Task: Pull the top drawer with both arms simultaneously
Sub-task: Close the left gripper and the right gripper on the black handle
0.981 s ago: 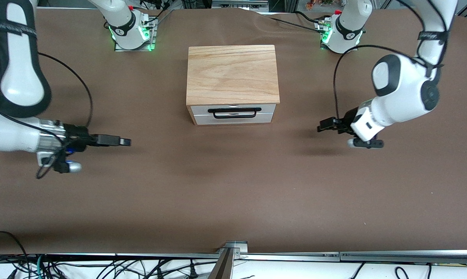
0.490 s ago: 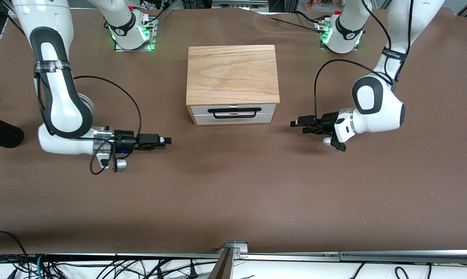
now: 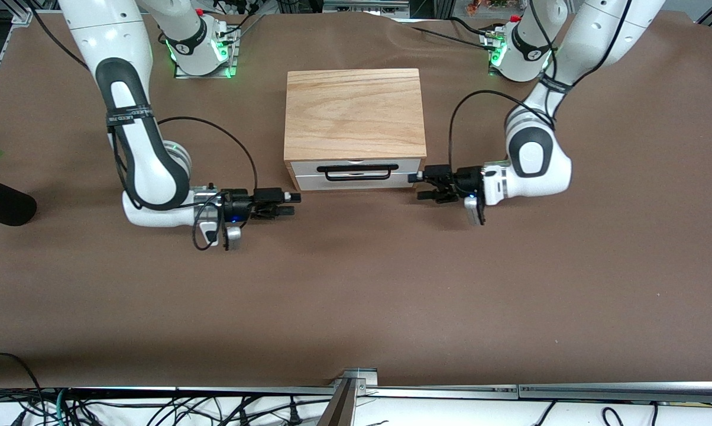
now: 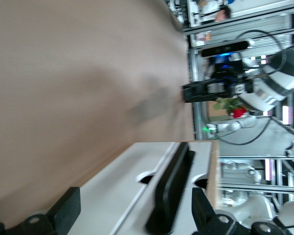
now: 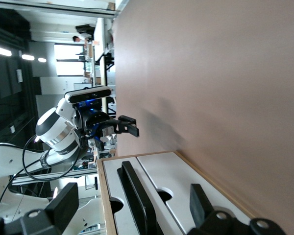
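White-fronted top drawer [image 3: 356, 167] sits shut between released left end effector [image 3: 422, 184] and right end effector [image 3: 294, 203].

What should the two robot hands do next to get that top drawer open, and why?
Probably slide both inward onto the handle. The top drawer is shut, and the open left gripper and open right gripper sit beside the box's front corners, touching nothing.

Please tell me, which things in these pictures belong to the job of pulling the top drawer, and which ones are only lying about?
Belong to the job:
- top drawer, shut, with its black bar handle
- left gripper, open, beside the box's front corner
- right gripper, open, near the other front corner

Only there:
- light-wood box
- lower white front panel
- brown table
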Robot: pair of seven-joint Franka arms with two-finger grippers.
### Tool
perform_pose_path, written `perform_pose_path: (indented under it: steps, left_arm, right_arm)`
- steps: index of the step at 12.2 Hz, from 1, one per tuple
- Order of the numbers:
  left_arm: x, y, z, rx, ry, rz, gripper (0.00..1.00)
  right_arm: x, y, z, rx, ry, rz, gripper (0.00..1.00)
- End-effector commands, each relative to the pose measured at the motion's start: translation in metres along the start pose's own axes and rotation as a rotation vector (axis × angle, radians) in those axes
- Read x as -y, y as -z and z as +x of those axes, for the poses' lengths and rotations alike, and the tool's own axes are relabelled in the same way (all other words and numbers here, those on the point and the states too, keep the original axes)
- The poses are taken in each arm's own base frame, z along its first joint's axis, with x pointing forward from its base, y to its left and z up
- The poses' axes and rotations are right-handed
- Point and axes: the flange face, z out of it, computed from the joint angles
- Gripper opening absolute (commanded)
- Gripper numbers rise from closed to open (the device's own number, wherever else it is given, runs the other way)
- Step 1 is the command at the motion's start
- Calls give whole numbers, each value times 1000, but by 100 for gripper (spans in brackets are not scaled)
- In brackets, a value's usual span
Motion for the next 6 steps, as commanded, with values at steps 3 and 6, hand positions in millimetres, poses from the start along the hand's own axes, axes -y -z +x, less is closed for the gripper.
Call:
perform_pose_path:
  steps: [3,6]
  left_arm:
    - [2,-32,-27,-31,-62,-115,87]
    - [11,-45,-38,-13,-55,-123,67]
  right_arm:
    - [-25,-37,-29,-23,66,62,100]
    - [-30,-64,-41,-51,98,127,100]
